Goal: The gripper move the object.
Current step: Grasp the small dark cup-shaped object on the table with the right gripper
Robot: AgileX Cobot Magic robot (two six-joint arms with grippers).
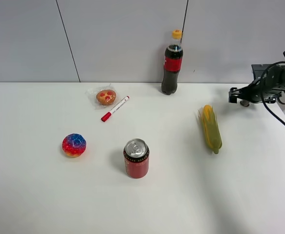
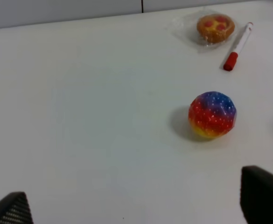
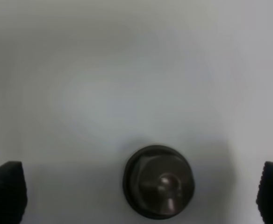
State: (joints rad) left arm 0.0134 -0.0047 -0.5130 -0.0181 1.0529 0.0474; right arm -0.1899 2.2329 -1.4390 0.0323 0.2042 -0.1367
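Centring is needed first: the small dark grey-brown tapered capsule cup point(image 3: 158, 188), near the far right corner of the white bench point(image 1: 259, 204), is seen between the widely parted jaws of the black cabled right gripper point(image 1: 236, 95), which should be lowered squarely before being closed.

A: What does the white table point(image 1: 40, 195) carry?

B: Along the far edge, a cola bottle point(image 1: 172, 63), a wrapped pastry point(image 1: 106, 96) and, just beside it, a red marker point(image 1: 115, 108).

A: Elsewhere?

B: Mid-table, a soda can point(image 1: 136, 158). Toward the left edge, a rainbow ball point(image 1: 74, 145). Toward the right edge, a corn cob point(image 1: 212, 128). Near the far right corner, a small dark cup point(image 3: 158, 188).
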